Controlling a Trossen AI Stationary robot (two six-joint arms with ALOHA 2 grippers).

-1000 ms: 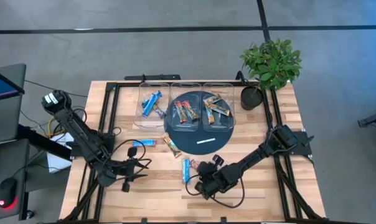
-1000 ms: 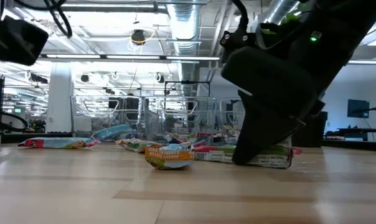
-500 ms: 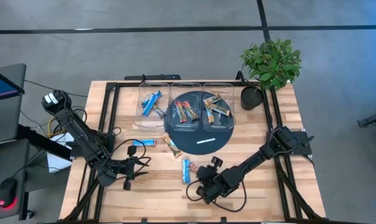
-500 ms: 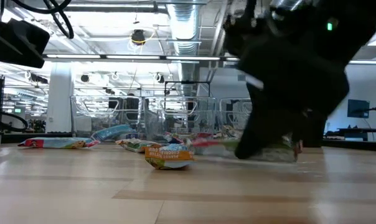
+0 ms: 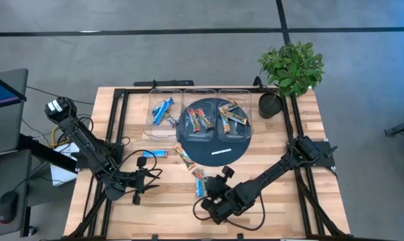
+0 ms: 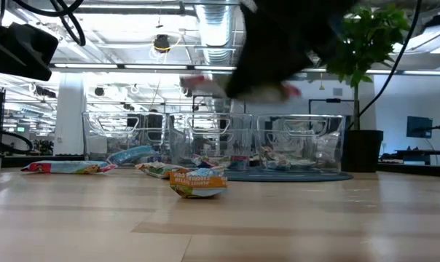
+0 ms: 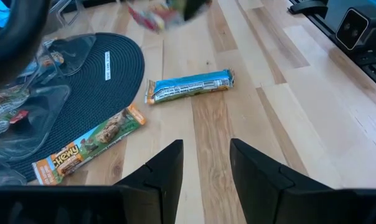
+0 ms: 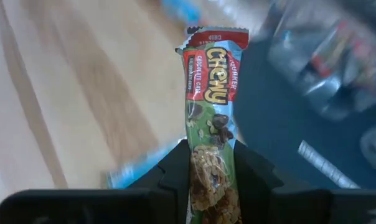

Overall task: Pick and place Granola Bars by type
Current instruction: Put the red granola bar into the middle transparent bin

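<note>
R gripper point(image 5: 203, 187) held a red-topped bar point(image 8: 210, 118) pinched around its middle, fingers narrow on it; bar's long axis ran straight out past the fingertips, lifted off the table point(image 5: 282, 201). Red-type bars sat in the mid bin point(image 5: 200, 120), roughly 12 o'clock from that gripper, past the dark mat point(image 5: 215, 159), so R arm was nearer. L gripper point(image 7: 205, 163) waited at table's 8 o'clock, fingers narrowly apart, holding nothing; a blue bar point(image 7: 189, 86) and an orange-brown bar point(image 7: 91, 144) lay ahead of it. Vs 1 s earlier: R gripper was down on the bar at the table, jaws wider; now closed on it and raised, shifted toward 9 o'clock.
</note>
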